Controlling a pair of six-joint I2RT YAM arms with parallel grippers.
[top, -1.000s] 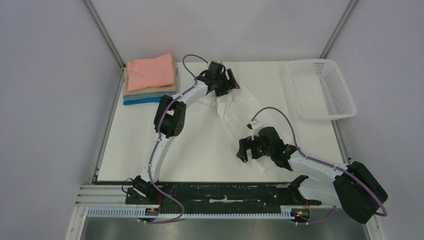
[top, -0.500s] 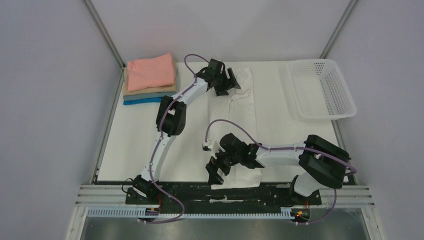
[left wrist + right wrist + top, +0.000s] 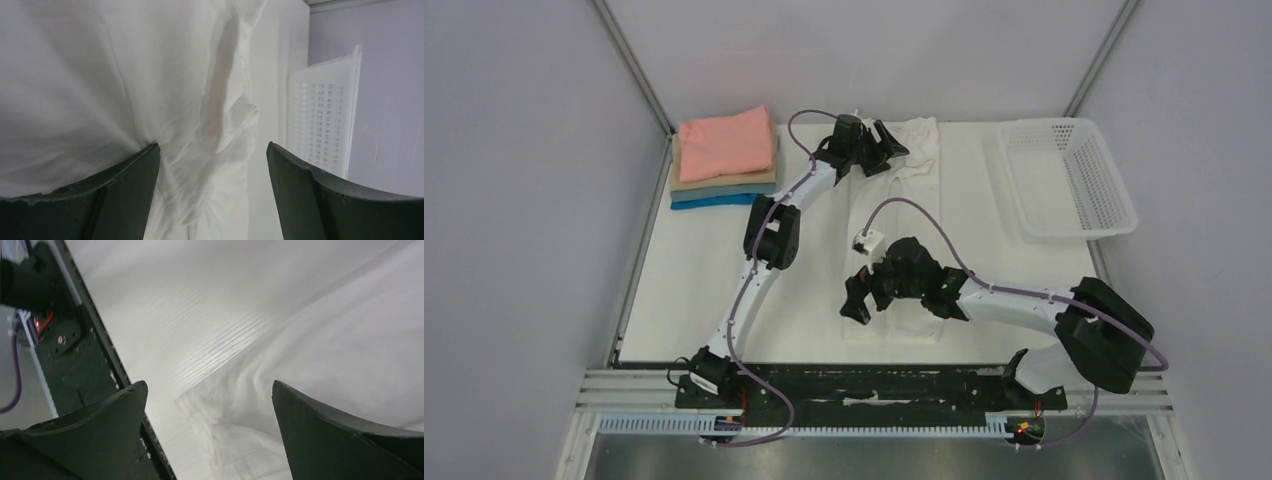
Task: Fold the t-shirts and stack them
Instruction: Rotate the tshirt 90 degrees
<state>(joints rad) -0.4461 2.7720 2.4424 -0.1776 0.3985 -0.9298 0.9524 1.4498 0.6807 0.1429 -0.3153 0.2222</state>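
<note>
The white t-shirt (image 3: 919, 185) lies flat as a long strip running from the back of the table to its front edge. My left gripper (image 3: 892, 152) is low over its far end and open, with wrinkled cloth (image 3: 220, 115) under the gap between its fingers (image 3: 212, 147). At the shirt's near left corner my right gripper (image 3: 864, 295) is also open, with the hem corner (image 3: 220, 425) below its jaws (image 3: 210, 385). Neither grips cloth. At the back left is a stack of folded t-shirts (image 3: 724, 145): salmon pink on top, then tan, grey-blue and bright blue.
A white mesh basket (image 3: 1069, 175) stands at the back right; it also shows in the left wrist view as the basket (image 3: 320, 120). The black base rail (image 3: 75, 355) runs close to the shirt's near corner. Bare white table (image 3: 694, 280) lies left of the shirt.
The right arm swung from the shirt's right side to its near left corner. The left gripper moved toward the back, and the shirt went from a slanting to a straight strip. Both grippers stayed open.
</note>
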